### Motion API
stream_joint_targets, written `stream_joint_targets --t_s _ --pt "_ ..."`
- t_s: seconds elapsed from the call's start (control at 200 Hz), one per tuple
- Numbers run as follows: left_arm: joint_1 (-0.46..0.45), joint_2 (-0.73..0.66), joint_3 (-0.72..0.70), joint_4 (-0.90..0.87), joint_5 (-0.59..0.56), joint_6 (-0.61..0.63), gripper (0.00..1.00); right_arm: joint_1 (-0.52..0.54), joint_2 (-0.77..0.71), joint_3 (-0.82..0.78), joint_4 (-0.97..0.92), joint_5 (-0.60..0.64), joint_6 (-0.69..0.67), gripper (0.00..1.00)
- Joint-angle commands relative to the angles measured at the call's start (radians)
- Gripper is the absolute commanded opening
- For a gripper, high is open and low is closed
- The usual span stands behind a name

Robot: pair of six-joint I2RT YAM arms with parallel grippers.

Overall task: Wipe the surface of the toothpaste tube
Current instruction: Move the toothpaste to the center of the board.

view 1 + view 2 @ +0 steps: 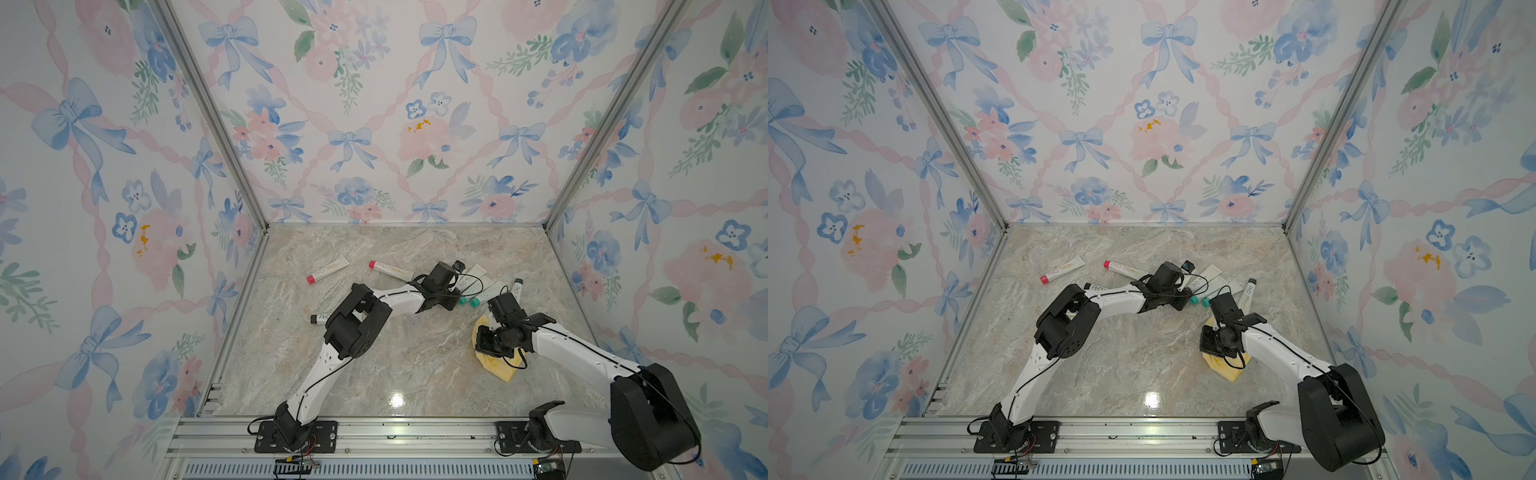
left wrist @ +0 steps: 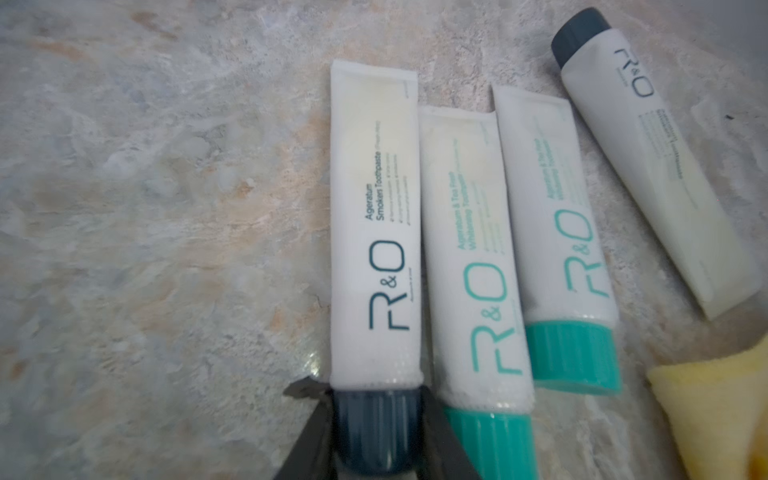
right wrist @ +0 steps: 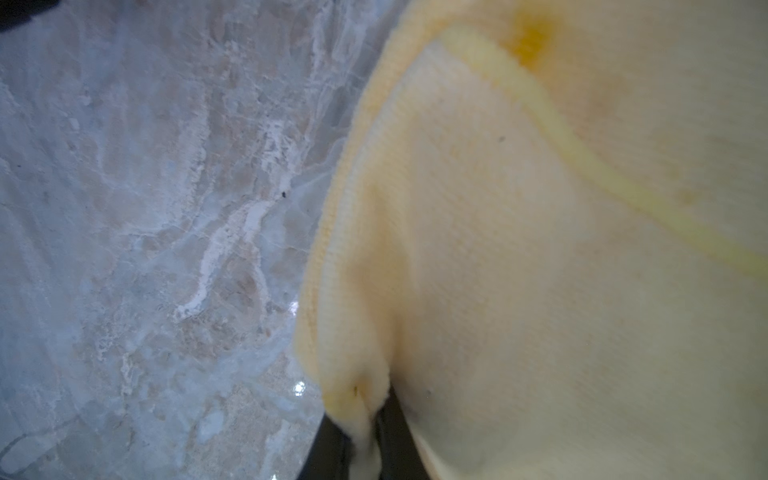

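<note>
A white toothpaste tube [image 2: 374,232] with a dark blue cap lies flat on the marble table at the end of a row of tubes. My left gripper [image 2: 376,401] has its two fingers on both sides of that cap, opening. In both top views the left wrist covers this spot near the back right tubes [image 1: 473,272]. A yellow cloth [image 3: 540,249] lies under my right gripper [image 3: 370,415], which is shut on a fold of it. In a top view the cloth [image 1: 505,370] rests on the table under the right wrist.
Two teal-capped tubes [image 2: 469,266] [image 2: 557,232] lie beside the one at my left gripper, and a dark-capped tube [image 2: 648,166] lies beyond them. Two red-capped tubes [image 1: 328,270] [image 1: 390,270] lie at the back. Another dark-capped tube [image 1: 320,318] pokes out from under the left arm.
</note>
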Motion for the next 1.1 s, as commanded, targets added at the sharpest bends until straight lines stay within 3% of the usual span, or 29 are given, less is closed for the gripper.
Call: stream_joint_targets --t_s 0.0,0.15,0.375,0.755,1.095 --pt "-0.014 0.010 -0.005 -0.051 0.019 -0.023 0.48 0.009 0.002 -0.012 0.003 0.003 0.006 0.13" --pt "0.002 -0.098 -0.069 -0.051 -0.025 -0.026 0.68 0.009 0.002 -0.022 0.008 0.001 0.003 0.13" --pt "0.085 -0.246 -0.156 -0.053 -0.084 -0.029 0.77 0.011 0.013 -0.027 0.027 -0.006 0.007 0.13" --pt "0.321 -0.248 -0.162 -0.050 -0.071 -0.080 0.80 0.012 0.029 -0.023 0.029 -0.006 0.000 0.13" --pt "0.430 -0.206 -0.146 -0.049 -0.077 -0.128 0.81 0.007 0.026 -0.045 0.037 0.002 -0.007 0.13"
